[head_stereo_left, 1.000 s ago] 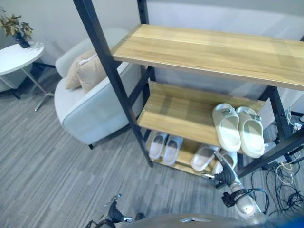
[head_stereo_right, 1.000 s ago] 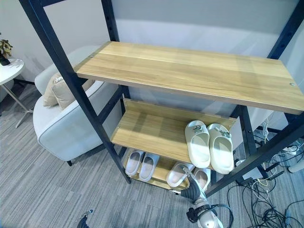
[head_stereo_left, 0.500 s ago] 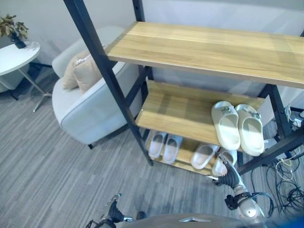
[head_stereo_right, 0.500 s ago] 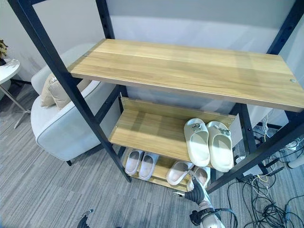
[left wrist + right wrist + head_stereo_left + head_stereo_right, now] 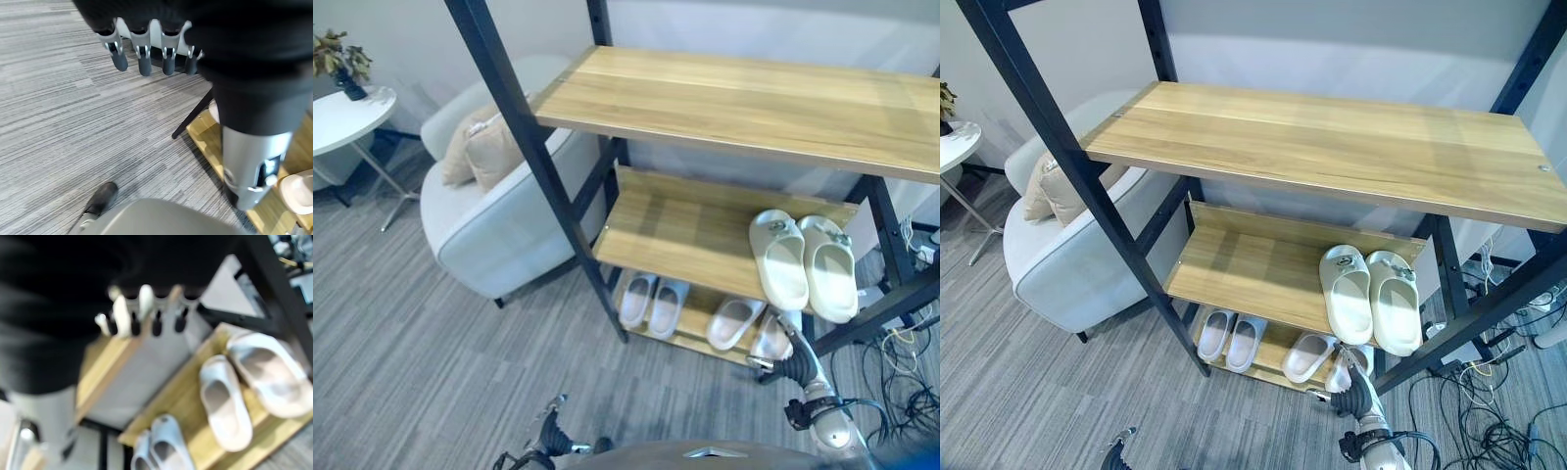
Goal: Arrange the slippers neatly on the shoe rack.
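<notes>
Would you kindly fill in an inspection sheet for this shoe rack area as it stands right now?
Surface: shoe rack, top shelf bare.
Job's things: cream slippers paired on middle shelf; pale pair and beige pair on bottom shelf.
Clutter: nothing seen.
Hands: right hand at bottom shelf's front edge by beige pair, grip unclear; left hand low over carpet, open, empty.
Cables: tangle on floor, right of rack.
Surroundings: armchair with cushion, white side table.

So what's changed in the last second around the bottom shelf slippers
The right hand has barely moved and is still at the rightmost bottom-shelf slipper, open and holding nothing. The camera shifted slightly early on. The cream pair on the middle shelf and the left hand stayed put.
</notes>
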